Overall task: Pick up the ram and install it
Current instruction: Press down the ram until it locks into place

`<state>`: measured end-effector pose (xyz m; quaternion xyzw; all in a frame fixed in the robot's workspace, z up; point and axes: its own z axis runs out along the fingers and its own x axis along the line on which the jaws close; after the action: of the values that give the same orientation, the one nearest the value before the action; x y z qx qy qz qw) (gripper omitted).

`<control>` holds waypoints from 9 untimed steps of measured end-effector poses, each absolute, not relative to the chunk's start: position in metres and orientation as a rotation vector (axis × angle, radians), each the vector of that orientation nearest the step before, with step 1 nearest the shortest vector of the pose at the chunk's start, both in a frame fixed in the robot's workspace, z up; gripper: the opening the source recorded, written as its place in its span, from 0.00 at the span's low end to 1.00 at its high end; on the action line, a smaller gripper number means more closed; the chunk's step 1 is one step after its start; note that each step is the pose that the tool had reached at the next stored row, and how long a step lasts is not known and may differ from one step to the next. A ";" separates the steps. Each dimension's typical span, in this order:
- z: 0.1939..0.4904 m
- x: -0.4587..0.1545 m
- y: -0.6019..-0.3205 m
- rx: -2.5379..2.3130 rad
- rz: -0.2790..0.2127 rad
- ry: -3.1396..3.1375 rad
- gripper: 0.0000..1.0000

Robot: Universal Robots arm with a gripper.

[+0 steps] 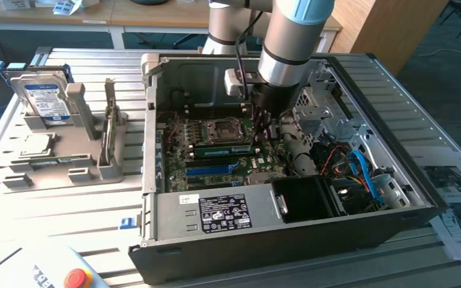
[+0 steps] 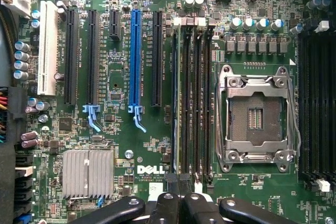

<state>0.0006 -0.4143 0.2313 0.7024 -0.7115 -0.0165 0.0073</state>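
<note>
1. One open computer case [image 1: 295, 228] lies on its side on the slatted table [image 1: 94, 210], so the motherboard [image 2: 131, 145] faces up and the arm can come at it from above.
2. The arm's dark wrist reaches down into the case, with the gripper [image 1: 264, 123] low over the board beside the empty processor socket [image 2: 255, 116].
3. A grey fixture [image 1: 70, 150] at the exterior view's left holds spare parts upright in slots, a hard drive [image 1: 42, 102] among them, which keeps their edges free for a pinch.
4. Four dark memory slots [image 2: 191, 98] run between the blue expansion slot [image 2: 136, 61] and the socket.
5. The ram [image 2: 175, 98], seen edge-on as a thin strip, stands in the slot of that bank nearest the blue one, directly in line with the gripper; upright is the only way it can enter.
6. The gripper's fingers [image 2: 164, 205] are drawn fully together at the stick's near end; they do not pinch it, and whether they press on it I cannot tell.
</note>
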 end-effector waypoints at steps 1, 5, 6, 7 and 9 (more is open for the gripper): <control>0.231 0.001 -0.414 2.197 -0.052 -2.225 0.10; 0.231 0.001 -0.413 2.197 -0.051 -2.226 0.10; 0.231 0.001 -0.413 2.197 -0.051 -2.226 0.10; 0.231 0.001 -0.413 2.197 -0.051 -2.226 0.10; 0.231 0.001 -0.413 2.198 -0.050 -2.226 0.10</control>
<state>0.0005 -0.4133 0.2310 0.7024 -0.7115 -0.0159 0.0065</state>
